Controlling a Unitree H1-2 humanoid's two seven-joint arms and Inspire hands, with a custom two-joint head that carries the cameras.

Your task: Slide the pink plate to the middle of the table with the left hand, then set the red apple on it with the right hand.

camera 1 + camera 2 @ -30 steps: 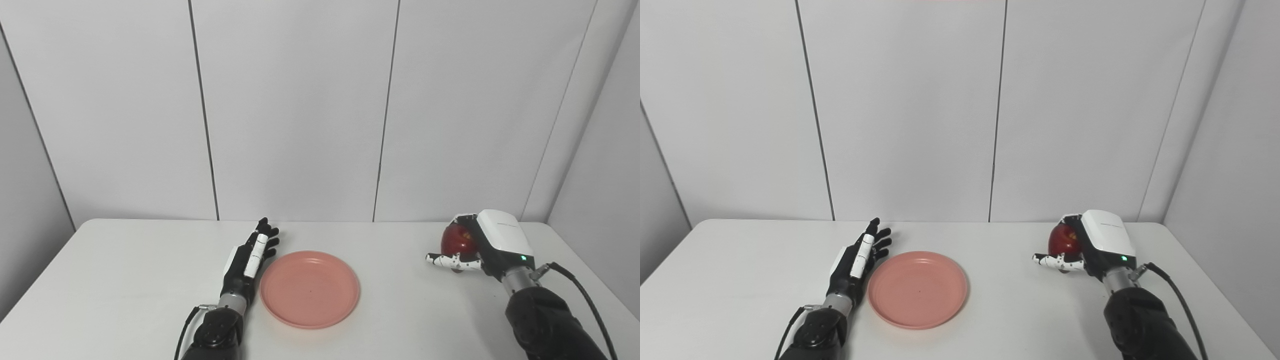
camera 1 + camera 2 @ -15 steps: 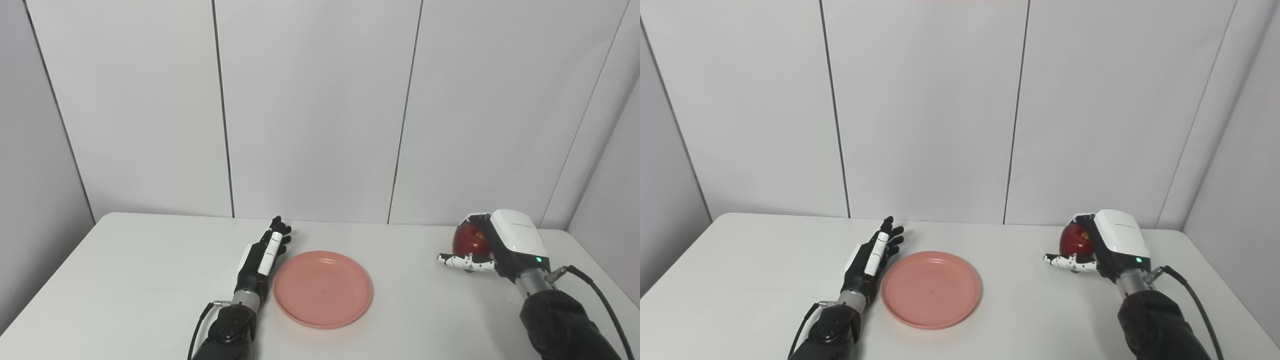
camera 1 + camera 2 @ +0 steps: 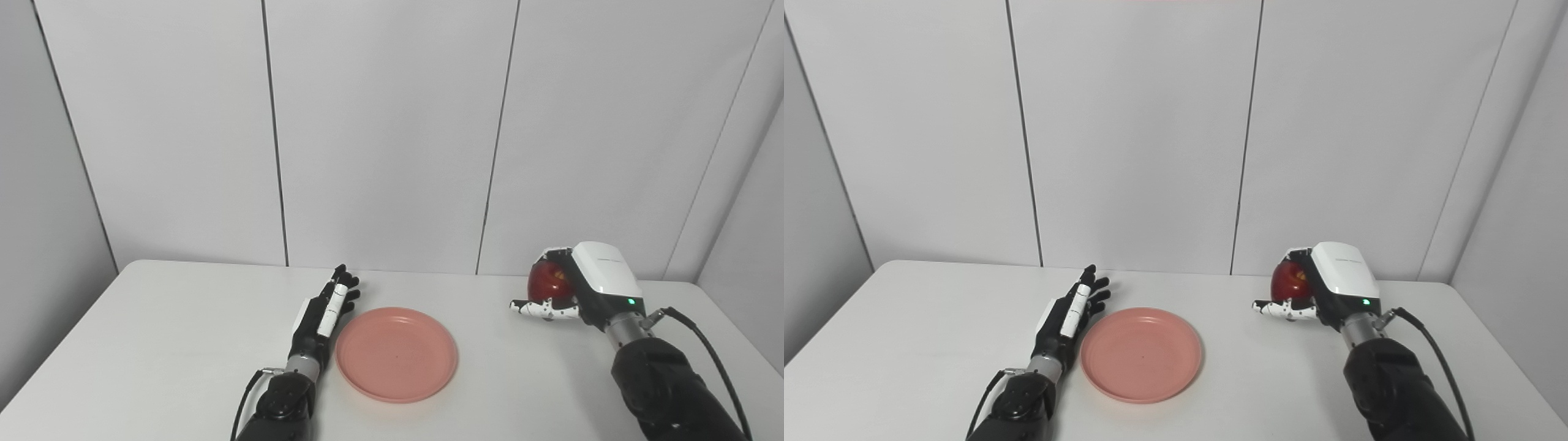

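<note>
The pink plate (image 3: 396, 354) lies flat near the middle of the white table (image 3: 153, 343). My left hand (image 3: 323, 312) rests open beside the plate's left rim, fingers stretched toward the wall, holding nothing. To the right, my right hand (image 3: 579, 291) is shut on the red apple (image 3: 544, 283) and carries it a little above the tabletop, its thumb under the fruit. The apple is partly hidden by the hand's black palm side and fingers. A gap of bare table separates the apple from the plate's right rim.
Grey wall panels (image 3: 392, 135) stand right behind the table's far edge. A black cable (image 3: 704, 349) trails from my right forearm. Nothing else lies on the tabletop.
The camera shifted between the oldest frames and now. My right hand has lifted the apple slightly and carried it left, toward the plate. The left hand and the plate have stayed put.
</note>
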